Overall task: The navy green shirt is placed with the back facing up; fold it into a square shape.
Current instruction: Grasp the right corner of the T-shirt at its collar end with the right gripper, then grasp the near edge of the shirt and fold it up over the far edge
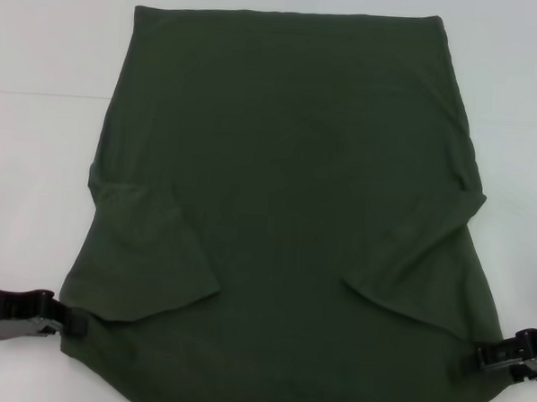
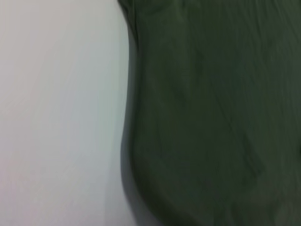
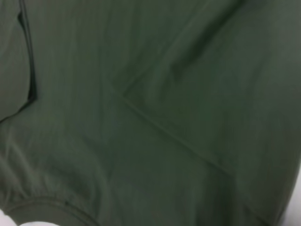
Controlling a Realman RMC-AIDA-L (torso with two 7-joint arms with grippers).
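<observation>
We see the navy green shirt (image 1: 286,211) flat on the white table (image 1: 39,108), sleeves folded inward. The left gripper (image 1: 64,321) pinches a near shirt edge and the right gripper (image 1: 484,359) is open at the other.

A plain white bench (image 1: 39,108) fills the scene, bare surface showing on the left, right and far sides. In the left wrist view it (image 2: 56,113) appears as a pale, unmarked surface.

One navy green shirt (image 1: 286,211), one left gripper (image 1: 64,321), one right gripper (image 1: 487,361), one table (image 1: 39,108).
</observation>
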